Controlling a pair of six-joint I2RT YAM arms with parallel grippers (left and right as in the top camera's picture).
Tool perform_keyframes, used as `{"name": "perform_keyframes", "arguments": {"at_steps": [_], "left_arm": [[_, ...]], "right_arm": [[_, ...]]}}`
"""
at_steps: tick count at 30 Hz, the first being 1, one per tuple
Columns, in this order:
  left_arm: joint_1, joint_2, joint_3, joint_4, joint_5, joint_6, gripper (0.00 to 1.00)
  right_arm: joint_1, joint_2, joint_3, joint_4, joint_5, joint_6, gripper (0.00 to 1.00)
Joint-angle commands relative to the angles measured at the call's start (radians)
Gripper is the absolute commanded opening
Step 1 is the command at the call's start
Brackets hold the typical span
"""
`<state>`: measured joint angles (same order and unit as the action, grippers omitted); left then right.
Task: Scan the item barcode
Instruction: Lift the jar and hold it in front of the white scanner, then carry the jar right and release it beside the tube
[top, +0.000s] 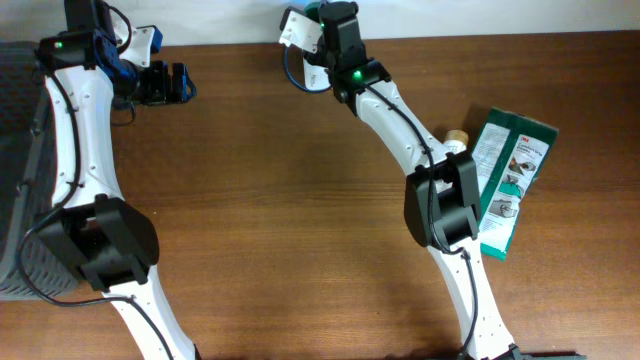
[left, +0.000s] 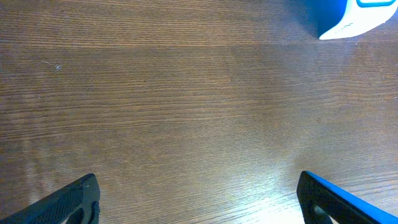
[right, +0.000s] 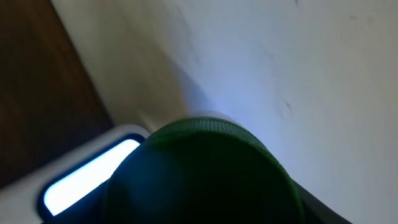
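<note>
While the left tool (top: 172, 85) hangs with its jaws spread wide over bare worktop (top: 290, 200), holding nothing, the right tool (top: 328, 14) is up at the back edge, closed around the item (top: 314, 10). From overhead only a teal-green bit of the item shows past the black tool. In the right wrist view the item (right: 205, 168) fills the lower frame as a dark green round end facing the camera, so its long axis seems to run away from the wrist. How far it runs is hidden, and so are the tool's fingers.

Just beside the item sits the scanner (top: 298, 30), white with blue, against the pale wall (right: 298, 68). The right wrist view shows its lit window (right: 87, 177) at lower left, close to the item's round end. Whether the two touch I cannot tell. The left wrist view catches a white and blue corner of the scanner (left: 354, 18) at top right, well apart from the left tool's fingers (left: 68, 202).

At the left edge of the worktop stands a grey ribbed bin (top: 15, 170), and what it holds cannot be seen. On the right lies a flat green box (top: 512, 175), its long axis tilted from upper right to lower left, one edge tucked under the right arm.
</note>
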<state>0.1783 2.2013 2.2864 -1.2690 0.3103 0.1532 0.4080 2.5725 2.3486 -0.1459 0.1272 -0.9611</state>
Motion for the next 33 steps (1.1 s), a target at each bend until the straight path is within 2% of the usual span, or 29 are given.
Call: {"name": "perform_keyframes", "arguments": {"at_steps": [1, 3, 5, 8, 11, 14, 18, 24, 33], "left_arm": [[0.006, -0.006, 0.017, -0.001, 0.014, -0.009, 0.99], [0.006, -0.006, 0.017, -0.001, 0.014, -0.009, 0.99], [0.006, -0.006, 0.017, -0.001, 0.014, -0.009, 0.99], [0.006, -0.006, 0.017, -0.001, 0.014, -0.009, 0.99], [0.006, -0.006, 0.017, -0.001, 0.014, -0.009, 0.99], [0.006, -0.006, 0.017, -0.001, 0.014, -0.009, 0.99], [0.006, -0.006, 0.017, -0.001, 0.014, -0.009, 0.99], [0.006, -0.006, 0.017, -0.001, 0.014, -0.009, 0.99], [0.006, -0.006, 0.017, -0.001, 0.014, -0.009, 0.99]], "right_arm": [[0.013, -0.112, 0.014, -0.057, -0.103, 0.197, 0.62], [0.013, -0.161, 0.014, -0.159, -0.225, 0.295, 0.64], [0.011, -0.213, 0.014, -0.303, -0.465, 0.416, 0.66], [0.010, -0.244, 0.014, -0.498, -0.783, 0.511, 0.65], [0.023, -0.241, 0.014, -0.746, -0.900, 0.534, 0.59], [0.039, -0.221, 0.010, -0.990, -0.749, 0.521, 0.58], [0.034, -0.196, -0.008, -1.181, -0.513, 0.521, 0.57], [-0.040, -0.196, -0.116, -1.177, -0.271, 0.526, 0.56], [-0.291, -0.196, -0.249, -1.060, -0.202, 0.525, 0.54]]}}
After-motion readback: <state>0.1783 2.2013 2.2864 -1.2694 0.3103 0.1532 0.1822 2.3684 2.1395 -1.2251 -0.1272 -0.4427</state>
